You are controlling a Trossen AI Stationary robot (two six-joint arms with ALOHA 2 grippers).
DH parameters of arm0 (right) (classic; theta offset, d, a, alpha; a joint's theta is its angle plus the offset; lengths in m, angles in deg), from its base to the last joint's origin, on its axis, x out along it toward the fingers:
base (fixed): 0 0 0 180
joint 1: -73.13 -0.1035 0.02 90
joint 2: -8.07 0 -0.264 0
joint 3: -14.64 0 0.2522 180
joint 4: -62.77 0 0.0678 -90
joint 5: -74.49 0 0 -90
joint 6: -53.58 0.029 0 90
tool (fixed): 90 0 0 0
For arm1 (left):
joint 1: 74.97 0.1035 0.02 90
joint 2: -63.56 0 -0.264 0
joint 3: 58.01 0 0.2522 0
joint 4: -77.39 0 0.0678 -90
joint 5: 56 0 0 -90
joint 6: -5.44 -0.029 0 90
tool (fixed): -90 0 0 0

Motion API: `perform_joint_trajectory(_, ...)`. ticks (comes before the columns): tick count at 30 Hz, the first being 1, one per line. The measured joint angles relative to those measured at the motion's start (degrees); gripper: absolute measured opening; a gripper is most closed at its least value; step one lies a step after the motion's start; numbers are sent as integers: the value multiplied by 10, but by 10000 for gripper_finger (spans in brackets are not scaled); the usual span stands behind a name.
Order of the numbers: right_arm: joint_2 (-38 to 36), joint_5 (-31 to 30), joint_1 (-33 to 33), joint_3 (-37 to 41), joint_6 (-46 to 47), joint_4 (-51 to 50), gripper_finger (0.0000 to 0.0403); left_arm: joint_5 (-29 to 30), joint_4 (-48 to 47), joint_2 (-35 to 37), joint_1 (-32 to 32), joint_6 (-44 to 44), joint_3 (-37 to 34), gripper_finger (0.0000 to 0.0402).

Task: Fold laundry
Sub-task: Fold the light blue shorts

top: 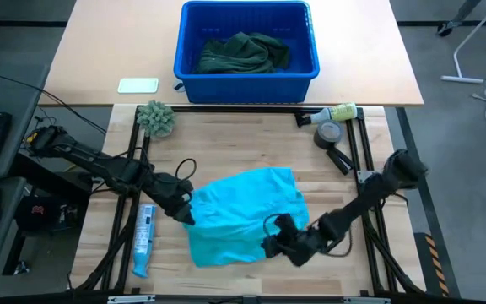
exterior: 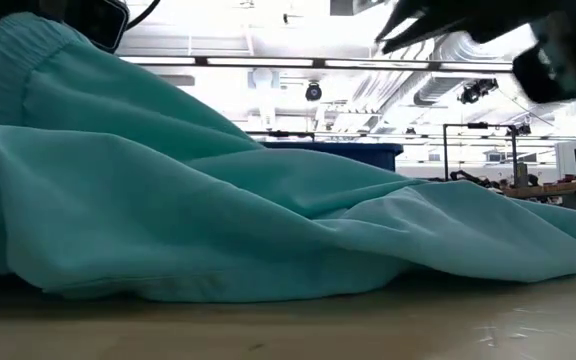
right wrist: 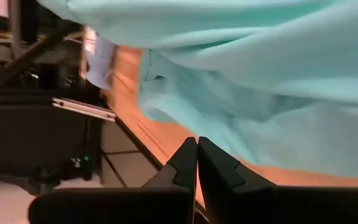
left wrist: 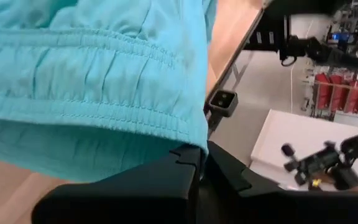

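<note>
Now turquoise garment (top: 243, 215) lies mid-table; left gripper (top: 186, 211) clenched at its left edge, right gripper (top: 278, 245) clenched, empty, at near-right edge

Laundry: cyan piece on table, green piece in bin

Cyan garment (top: 241, 215) lies rumpled, roughly flat, mid-table on the wood, near the front edge; gathered elastic hem (left wrist: 98, 102) visible, one edge lifted in loose folds (exterior: 268, 215). Dark green garment (top: 241, 52) sits crumpled in a heap inside the blue bin at the far side, well apart
</note>
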Motion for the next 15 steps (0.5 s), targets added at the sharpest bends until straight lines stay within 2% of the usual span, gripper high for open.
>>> perform_joint_trajectory(6,132,-13,4,-120,-20,15,0,56,0,0,0,5,0,0)
perform_joint_trajectory(11,214,-31,26,-264,-28,-95,0,77,0,0,-3,15,0,0)
perform_joint_trajectory(15,267,-23,45,-354,-28,-169,0,82,1,0,-10,20,0,0)
